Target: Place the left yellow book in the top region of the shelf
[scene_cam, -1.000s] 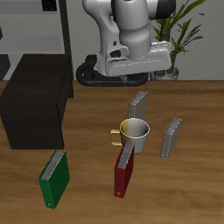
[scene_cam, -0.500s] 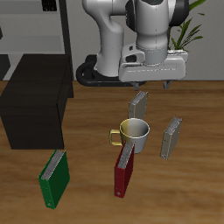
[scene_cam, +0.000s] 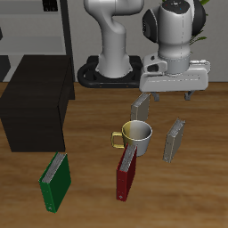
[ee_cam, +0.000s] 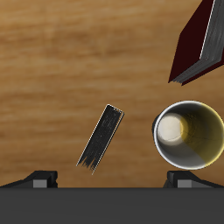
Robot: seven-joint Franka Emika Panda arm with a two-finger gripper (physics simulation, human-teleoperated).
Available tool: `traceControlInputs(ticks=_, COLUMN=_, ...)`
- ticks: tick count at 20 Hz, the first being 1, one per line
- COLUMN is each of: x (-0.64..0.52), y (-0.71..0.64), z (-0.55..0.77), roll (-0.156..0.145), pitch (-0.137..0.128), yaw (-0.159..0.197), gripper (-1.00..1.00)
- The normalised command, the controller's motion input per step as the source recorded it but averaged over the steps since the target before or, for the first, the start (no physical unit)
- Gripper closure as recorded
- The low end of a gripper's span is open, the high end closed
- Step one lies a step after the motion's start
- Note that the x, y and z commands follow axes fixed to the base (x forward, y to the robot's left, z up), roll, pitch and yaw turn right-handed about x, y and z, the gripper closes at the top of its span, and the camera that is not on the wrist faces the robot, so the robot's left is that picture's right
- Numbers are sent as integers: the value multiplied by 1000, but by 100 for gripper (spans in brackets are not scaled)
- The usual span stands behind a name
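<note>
Progress, as I judge it, is barely begun; the left yellow book, a slim greyish-yellow hardback with pale page edges [scene_cam: 175, 140], stands on the wooden table [scene_cam: 89, 142] untouched, and the shelf, a large matte black boxy unit [scene_cam: 36, 98], sits well apart from it toward the opposite side edge with nothing on its flat top. Grasping, lifting, carrying across and setting down all remain.

From the exterior view I see the two-finger gripper [scene_cam: 166, 93] spread wide and holding nothing, hanging above the table between the two yellowish books. The second greyish-yellow book [scene_cam: 141, 106] stands farther back, just behind the white mug with a yellow handle [scene_cam: 135, 135]; the dark red book [scene_cam: 126, 171] leans nearer the front edge, just beside the mug; the green book [scene_cam: 55, 181] stands toward the front corner on the shelf's side.

From the wrist view I get what the exterior cannot give me: the target book's thin top edge seen from straight above, skewed against the line of the fingers [ee_cam: 39, 179], so I expect I must turn the wrist before closing. Mug and red book show beside it; the shelf, the green book and the second yellowish book do not appear here. Only the exterior shows how far the carry is.
</note>
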Motion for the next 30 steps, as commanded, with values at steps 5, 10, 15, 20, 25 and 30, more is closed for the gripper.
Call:
traceControlInputs(ticks=5, x=181, y=167, z=-381, roll=50, pitch=12, yaw=-17, gripper=-100)
traceControlInputs(ticks=10, x=106, y=11, z=-212, roll=27, pitch=-8, yaw=-18, gripper=-100)
traceControlInputs(ticks=15, x=94, y=-71, z=-300, roll=-21, pitch=16, yaw=-45, gripper=-100)
traceControlInputs(ticks=20, x=93, y=-43, z=-356, roll=0, pitch=53, yaw=-39, gripper=-100)
traceControlInputs(ticks=25, x=46, y=-10, z=-257, roll=-2, pitch=35, yaw=-13, gripper=-100)
traceControlInputs(ticks=30, x=-11, y=80, z=-165, roll=15, pitch=21, yaw=-3, gripper=-100)
